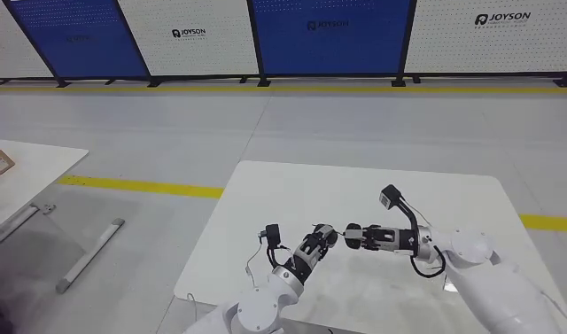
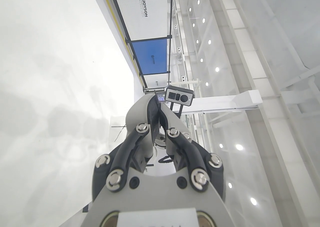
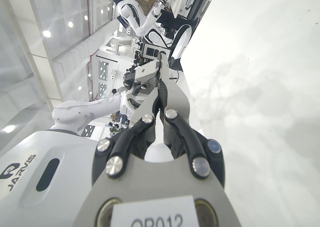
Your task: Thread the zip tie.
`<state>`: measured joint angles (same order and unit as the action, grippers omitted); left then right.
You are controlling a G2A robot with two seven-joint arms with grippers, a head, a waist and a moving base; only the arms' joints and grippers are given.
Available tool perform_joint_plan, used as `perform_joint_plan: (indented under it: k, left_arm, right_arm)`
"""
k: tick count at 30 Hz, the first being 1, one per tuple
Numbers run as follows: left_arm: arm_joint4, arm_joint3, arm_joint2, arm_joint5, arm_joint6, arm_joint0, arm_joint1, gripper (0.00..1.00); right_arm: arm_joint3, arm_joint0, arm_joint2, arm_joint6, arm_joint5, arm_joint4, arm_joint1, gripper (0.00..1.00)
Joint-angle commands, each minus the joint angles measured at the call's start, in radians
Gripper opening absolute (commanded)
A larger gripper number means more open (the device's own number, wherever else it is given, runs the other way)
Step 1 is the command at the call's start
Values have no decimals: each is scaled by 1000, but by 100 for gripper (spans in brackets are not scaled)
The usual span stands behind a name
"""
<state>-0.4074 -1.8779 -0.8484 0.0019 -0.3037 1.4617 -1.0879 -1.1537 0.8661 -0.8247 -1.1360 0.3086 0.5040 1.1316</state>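
Pegboard panels [image 1: 190, 33], blue and white, are standing at 12 o'clock beyond a yellow floor line [image 1: 142, 187], w/ the white table [image 1: 292, 188] sitting nearer.

Top view: two arms are lying in over the table, L from approx. 7 o'clock, R from approx. 4 o'clock. The left gripper [image 1: 332, 234] and right gripper [image 1: 350, 235] are pointing at each other tip to tip, a bit toward 6 o'clock from the table's middle. The zip tie is showing as a thin dark line btwn the tips.

Left wrist view: the left gripper's fingers [image 2: 140, 110] are pressing together, no gap showing btwn the pads. The R arm's wrist camera [image 2: 180, 97] is sitting just beyond the tips. A thin dark line [image 2: 120, 133] is sticking out beside the fingers toward the table. Poss. it's the tie's tail, can't confirm.

Right wrist view: the right gripper's fingers [image 3: 175, 88] are likewise lying flat against each other, w/ the left gripper facing them just beyond. Whether a strip is being pinched btwn either pair, can't tell for sure.

Progress, as a judgement: the tie is prob. being held where the tips are meeting, one end per gripper, so pick-up and lining-up look done. The tail going into the head isn't showing, so feeding through and pulling snug are prob. left.
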Motion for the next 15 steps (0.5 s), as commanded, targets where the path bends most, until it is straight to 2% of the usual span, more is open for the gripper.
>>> perform_joint_plan:
  k: [1, 15]
  left_arm:
    - [0, 0, 0, 0, 0, 0, 0, 100]
    - [0, 0, 0, 0, 0, 0, 0, 100]
  right_arm:
    - [-3, 2, -5, -1, 0, -4, 0, 0]
    - [-14, 6, -15, -5, 6, -10, -1, 0]
